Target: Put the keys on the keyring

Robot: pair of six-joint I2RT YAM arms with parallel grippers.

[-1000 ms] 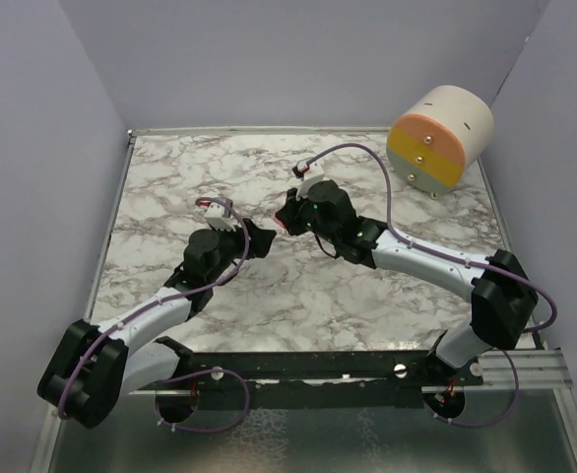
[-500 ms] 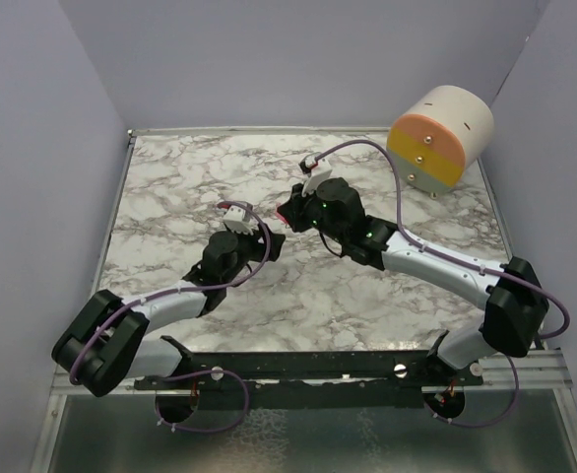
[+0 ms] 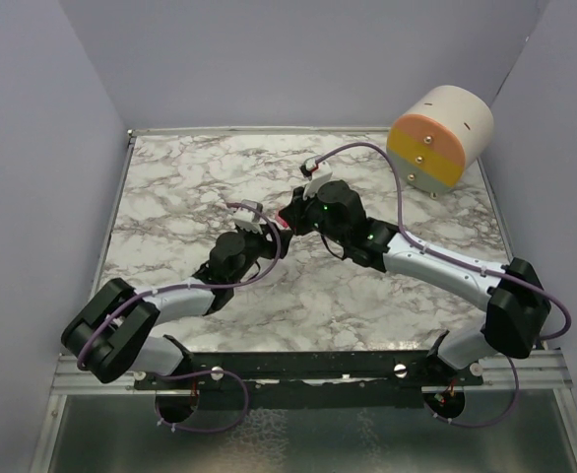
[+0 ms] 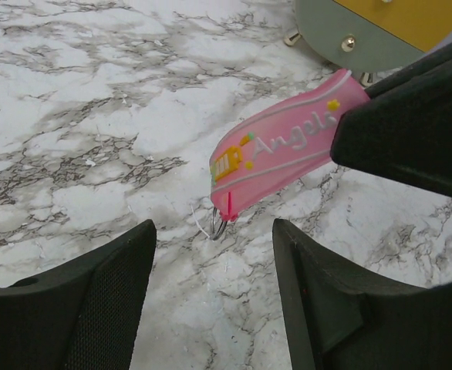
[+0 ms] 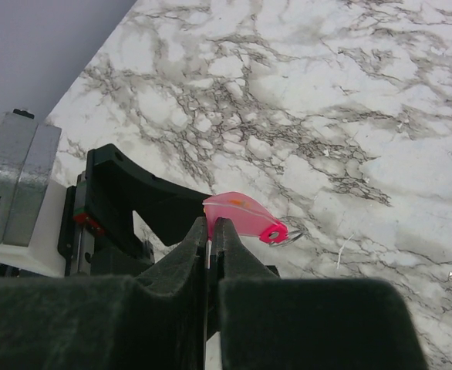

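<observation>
1. Swinging in from the left, the left gripper (image 3: pixel 272 239) has edged a little inward over the marble table (image 3: pixel 170 177) in the past second. We now find it just beside the right gripper (image 3: pixel 287 219), where a clear gap lay between them before.
2. Across from it, the right arm has hardly shifted. Its jaws are clenched on the keyring (image 4: pixel 284 158), pinching the pink tag by one end. The free end points down toward the left arm, with the small metal ring (image 4: pixel 218 228) hanging off that tip, well above the marble.
3. From the left wrist, we see the two dark fingers (image 4: pixel 110 301) standing apart with nothing between them. The ring hangs straight ahead of the gap.
4. We cannot pick out the key in any of our views. It is not in the left jaws, and nothing on the marble near the ring reads clearly as it.
5. We read the closing-in as a move to steady or take over the ring end of the tag. With no key in either gripper, threading has not begun and most of the task lies ahead.
6. That ring is thin and dangles freely. A slightly misjudged pinch could nudge it aside or twist the tag in the right gripper's hold.
</observation>
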